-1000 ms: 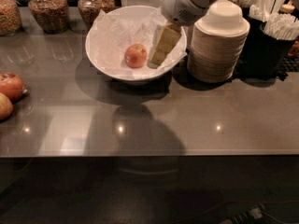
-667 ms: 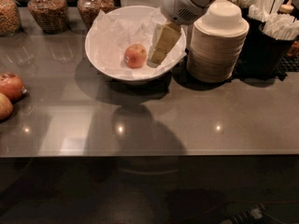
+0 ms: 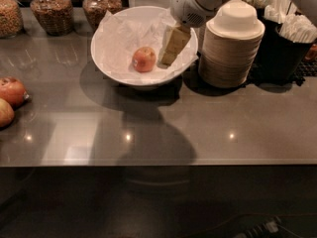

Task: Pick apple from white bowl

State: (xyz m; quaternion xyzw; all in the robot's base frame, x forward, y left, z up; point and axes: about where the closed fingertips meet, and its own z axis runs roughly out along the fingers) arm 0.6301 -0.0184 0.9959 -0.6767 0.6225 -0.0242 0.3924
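The apple lies on crinkled paper near the middle of the white bowl; the claw hangs above the bowl, just right of the apple; stacked paper bowls stand on the table just right of the white bowl; a red apple lies well to its left.

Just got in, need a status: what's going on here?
The robot's gripper is above the white bowl, just right of the apple. The apple lies on the paper lining, not yet lifted. Stacked paper bowls stand right of the bowl, and two red apples sit at the counter's left edge.
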